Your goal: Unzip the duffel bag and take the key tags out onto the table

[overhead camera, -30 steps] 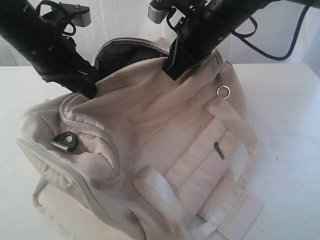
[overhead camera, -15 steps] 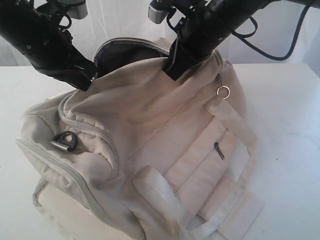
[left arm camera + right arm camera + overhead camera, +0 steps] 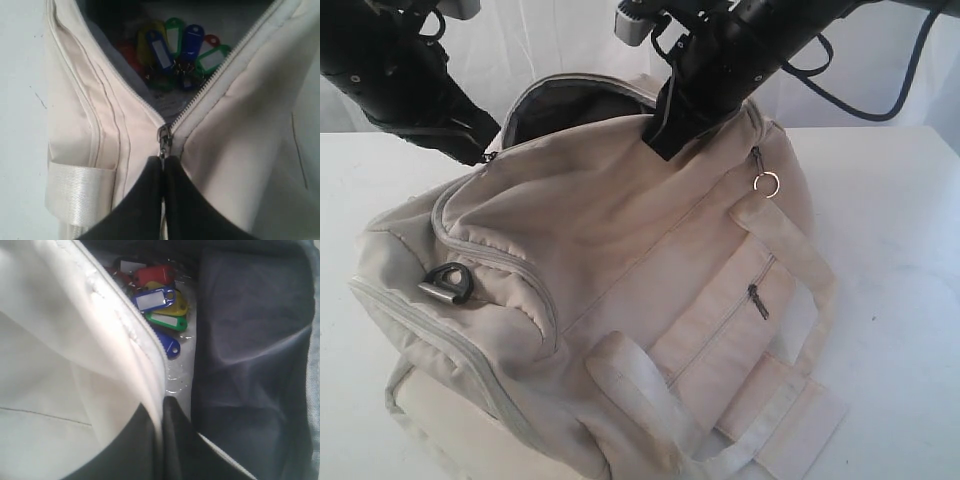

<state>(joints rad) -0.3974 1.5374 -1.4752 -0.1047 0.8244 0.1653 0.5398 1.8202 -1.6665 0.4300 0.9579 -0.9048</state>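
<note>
The cream duffel bag [image 3: 620, 250] lies on the white table [image 3: 900, 250] with its top zipper partly undone, showing dark lining. The key tags [image 3: 175, 50], in blue, green, red and yellow, lie inside on the bag's floor and also show in the right wrist view as key tags [image 3: 157, 300]. My left gripper [image 3: 163, 159] is shut on the grey zipper pull [image 3: 164, 137] where the two zipper rows meet; in the exterior view the left gripper [image 3: 483, 152] is at the bag's back left end. My right gripper [image 3: 162, 402] is shut on the near edge of the bag's opening; in the exterior view the right gripper [image 3: 658, 145] stands above the bag's top.
A black D-ring [image 3: 448, 283] sits on the bag's left end and a small metal ring [image 3: 766, 184] hangs on its right side. Pale webbing handles [image 3: 650, 400] sprawl over the bag's front. Black cables [image 3: 880, 100] trail behind the right arm.
The left gripper has shut on the zipper pull and drawn back up and to the left along the bag's end. The right arm has held still.
</note>
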